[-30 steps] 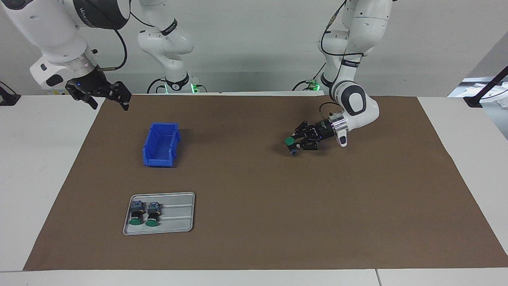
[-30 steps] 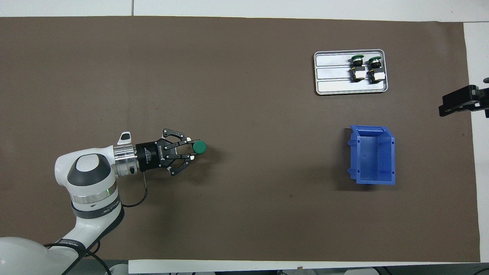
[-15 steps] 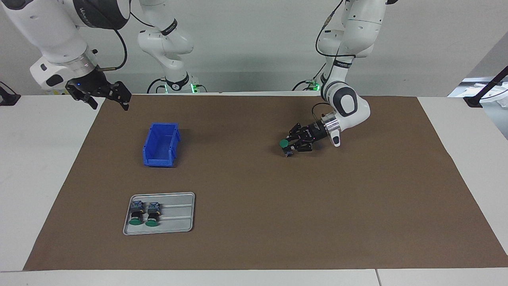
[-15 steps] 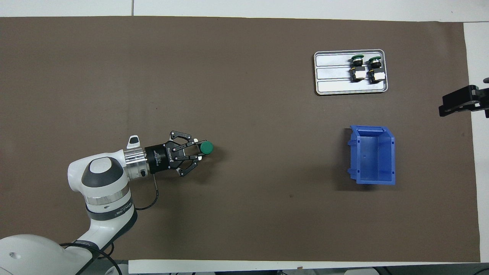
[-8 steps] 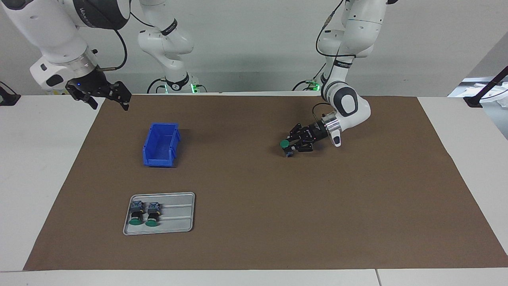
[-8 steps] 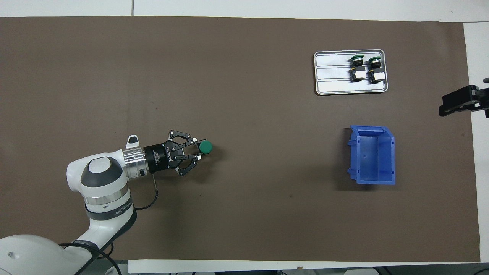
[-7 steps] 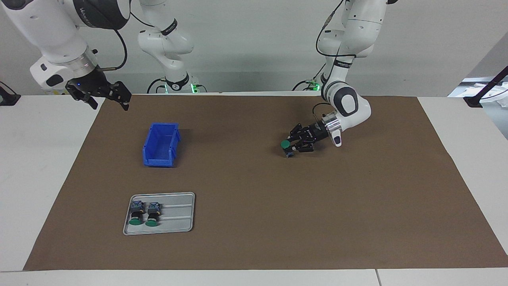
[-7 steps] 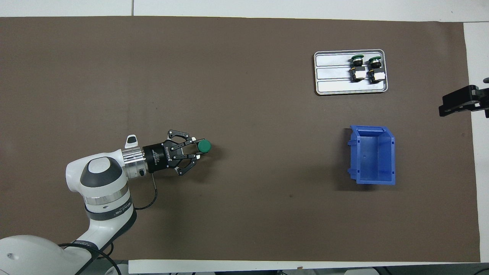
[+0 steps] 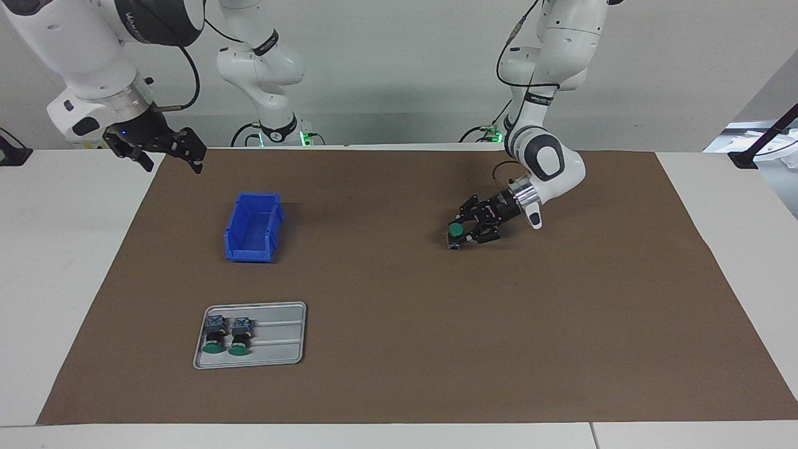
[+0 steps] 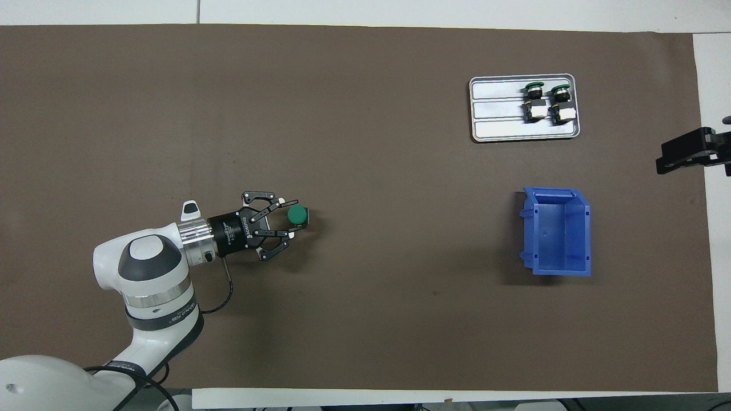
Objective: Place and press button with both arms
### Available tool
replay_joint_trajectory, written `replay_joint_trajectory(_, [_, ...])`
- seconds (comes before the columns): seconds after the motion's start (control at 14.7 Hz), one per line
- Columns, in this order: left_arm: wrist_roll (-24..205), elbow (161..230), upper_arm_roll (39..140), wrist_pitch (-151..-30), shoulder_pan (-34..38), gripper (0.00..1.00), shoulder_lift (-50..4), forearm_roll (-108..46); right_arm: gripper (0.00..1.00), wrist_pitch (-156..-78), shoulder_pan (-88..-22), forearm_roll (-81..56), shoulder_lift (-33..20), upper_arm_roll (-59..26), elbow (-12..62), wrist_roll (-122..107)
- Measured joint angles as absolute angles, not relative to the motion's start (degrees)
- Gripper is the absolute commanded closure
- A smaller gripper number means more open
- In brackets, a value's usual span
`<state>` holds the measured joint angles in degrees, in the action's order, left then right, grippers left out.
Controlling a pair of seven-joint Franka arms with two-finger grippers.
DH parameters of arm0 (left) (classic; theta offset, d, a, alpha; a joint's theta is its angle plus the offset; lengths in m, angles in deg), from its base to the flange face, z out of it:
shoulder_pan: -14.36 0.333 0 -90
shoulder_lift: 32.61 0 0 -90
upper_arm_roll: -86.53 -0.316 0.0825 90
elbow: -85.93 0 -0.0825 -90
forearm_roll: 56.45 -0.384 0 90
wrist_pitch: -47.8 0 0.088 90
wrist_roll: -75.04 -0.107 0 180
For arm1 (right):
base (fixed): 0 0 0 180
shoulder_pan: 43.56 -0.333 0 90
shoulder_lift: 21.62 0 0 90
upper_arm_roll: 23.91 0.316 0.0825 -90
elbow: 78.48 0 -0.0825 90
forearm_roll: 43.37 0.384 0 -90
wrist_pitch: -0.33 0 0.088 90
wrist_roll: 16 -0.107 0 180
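A green-capped button stands upright on the brown mat, toward the left arm's end of the table. My left gripper lies low at it, open, a finger on either side of the button and a small gap at each. In the overhead view the left gripper comes in sideways. My right gripper waits open in the air over the mat's edge at the right arm's end, holding nothing; only a part of the right gripper shows in the overhead view.
A blue bin stands open-topped toward the right arm's end of the mat. Farther from the robots than the bin lies a grey tray with two more green-capped buttons lying side by side in it. White table borders the mat.
The left gripper's fingers have spread apart off the button, which now stands on the mat on its own. The left gripper has come down slightly. The right arm has not moved.
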<state>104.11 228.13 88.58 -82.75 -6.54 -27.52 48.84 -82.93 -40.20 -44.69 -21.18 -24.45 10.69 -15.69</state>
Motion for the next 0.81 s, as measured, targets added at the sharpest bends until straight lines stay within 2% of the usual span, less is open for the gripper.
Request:
replay_joint_trajectory(0.48, [104.74, 228.03, 88.60, -85.56, -7.97, 0.00, -28.65, 49.13, 0.01, -82.93, -40.20, -44.69, -21.18, -24.45, 10.70, -15.69])
replay_joint_trajectory(0.81, [105.98, 228.04, 88.60, -86.38, -8.11, 0.00, -31.36, 49.13, 0.01, -82.93, -40.20, -44.69, -21.18, -24.45, 10.70, -15.69])
